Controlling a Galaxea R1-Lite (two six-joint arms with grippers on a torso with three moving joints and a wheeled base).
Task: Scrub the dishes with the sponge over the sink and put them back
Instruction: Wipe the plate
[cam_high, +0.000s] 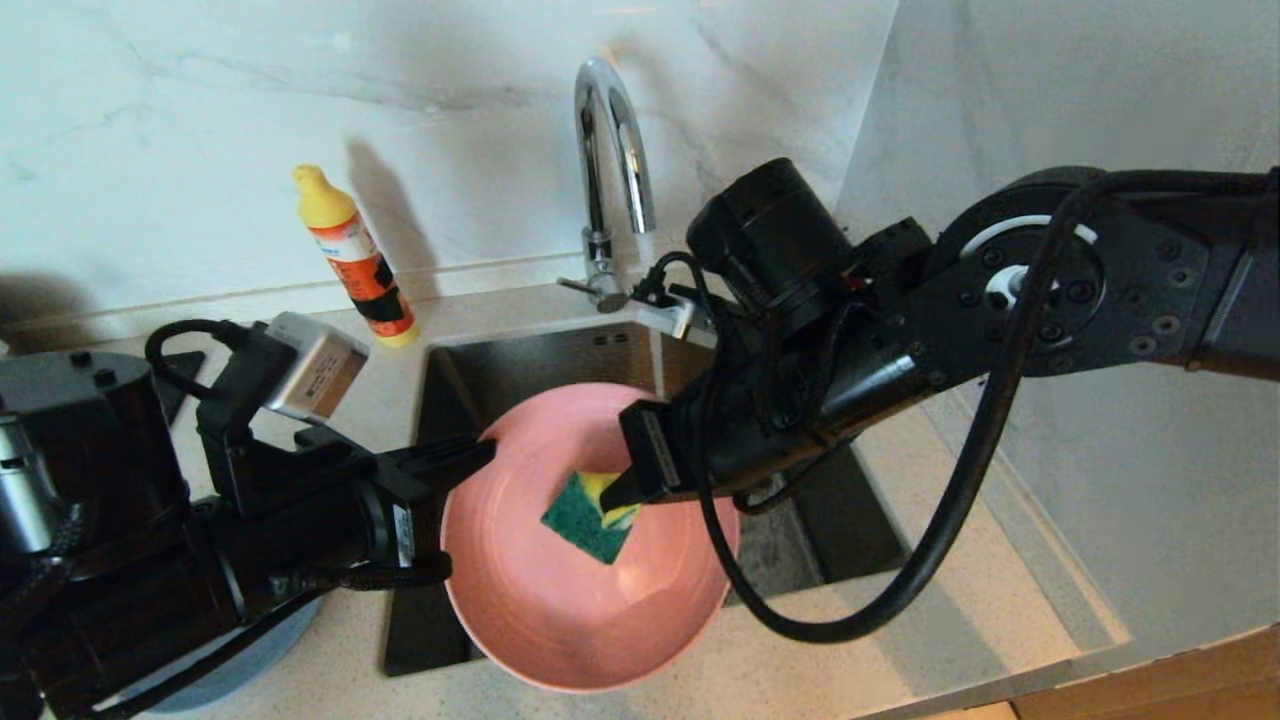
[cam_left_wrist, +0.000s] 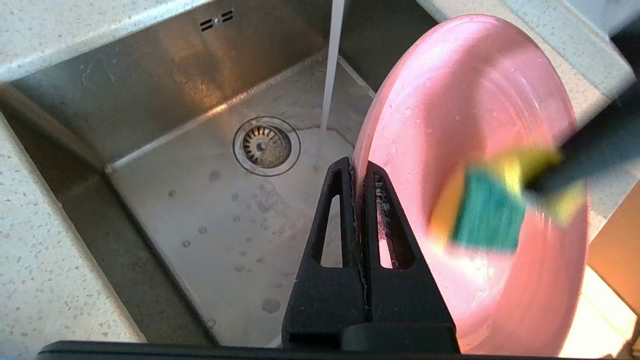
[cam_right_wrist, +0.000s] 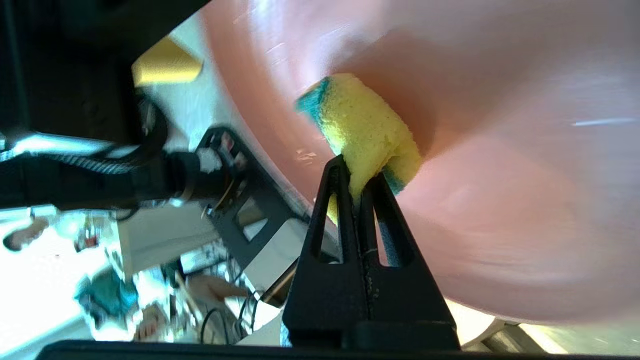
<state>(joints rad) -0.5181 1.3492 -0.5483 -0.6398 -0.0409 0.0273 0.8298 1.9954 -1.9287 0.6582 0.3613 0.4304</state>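
Over the sink (cam_high: 500, 370), left end effector (cam_high: 480, 455) clamps the pink plate (cam_high: 570, 610) at its 9 o'clock rim. Right end effector (cam_high: 612, 495) pinches the sponge (cam_high: 585, 520) against the plate's face: scrubbing step. Next likely needs further strokes, then returning the plate to the worktop (cam_high: 1000, 600).

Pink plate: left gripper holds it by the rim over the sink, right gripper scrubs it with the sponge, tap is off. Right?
Not quite: the tap is running. The left wrist view shows water falling into the sink. The rest holds: left gripper on the pink plate rim, right gripper pinching the sponge.
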